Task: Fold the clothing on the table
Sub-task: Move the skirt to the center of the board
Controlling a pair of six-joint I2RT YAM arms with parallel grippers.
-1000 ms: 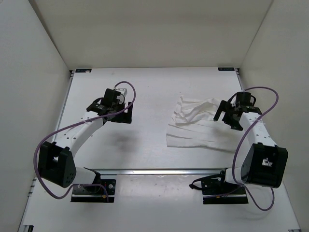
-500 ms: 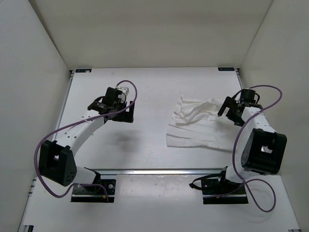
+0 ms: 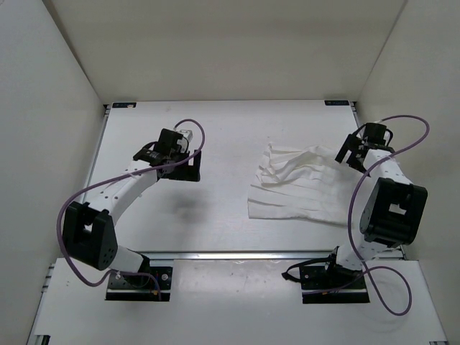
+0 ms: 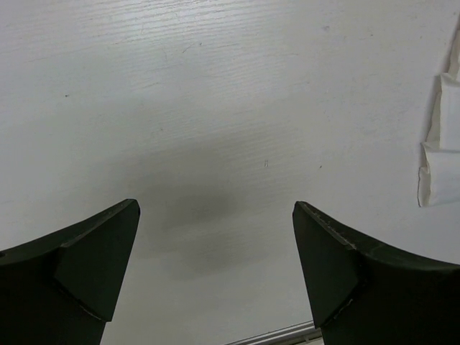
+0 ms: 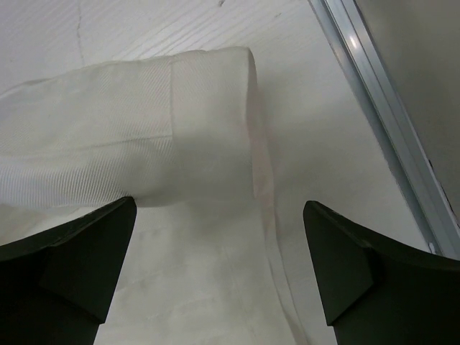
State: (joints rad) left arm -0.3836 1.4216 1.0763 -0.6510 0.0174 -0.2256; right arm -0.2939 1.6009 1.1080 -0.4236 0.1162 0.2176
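Beneath wide right jaws, clothing, folded edge

bright, even light from overhead washes the white worktop nearly flat. a soft grey shadow lies beneath the left arm, seen again in the left wrist view between the dark, slightly blurred fingers. the metal rail at the worktop's right edge glints.

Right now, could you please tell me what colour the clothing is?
White, with fine pleats; the clothing shows best in the top external view.
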